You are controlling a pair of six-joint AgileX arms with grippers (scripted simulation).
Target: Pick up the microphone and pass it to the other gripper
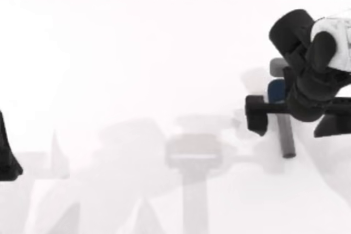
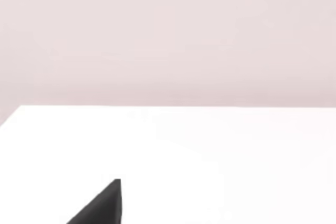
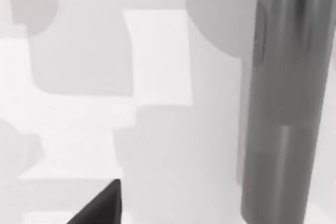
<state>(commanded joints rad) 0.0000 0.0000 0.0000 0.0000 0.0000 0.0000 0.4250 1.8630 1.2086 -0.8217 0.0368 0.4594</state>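
Lying near the desk's [image 1: 109, 53] right edge, the microphone [image 1: 284, 130] points handle-forward — directly under the right gripper [image 1: 299, 114], whose finger state cannot be told.

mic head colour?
Dark blue, on the small microphone with the grey cylindrical handle; top view shows it best, partly under the right claw.

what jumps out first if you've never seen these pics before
The eye goes first to the right arm, black and white, at the top view's right edge, its right gripper down over the microphone, whose dark-blue head peeks out beside it and whose grey handle points toward the near edge. The right wrist view shows that handle close up. The left gripper sits parked at the far left edge.
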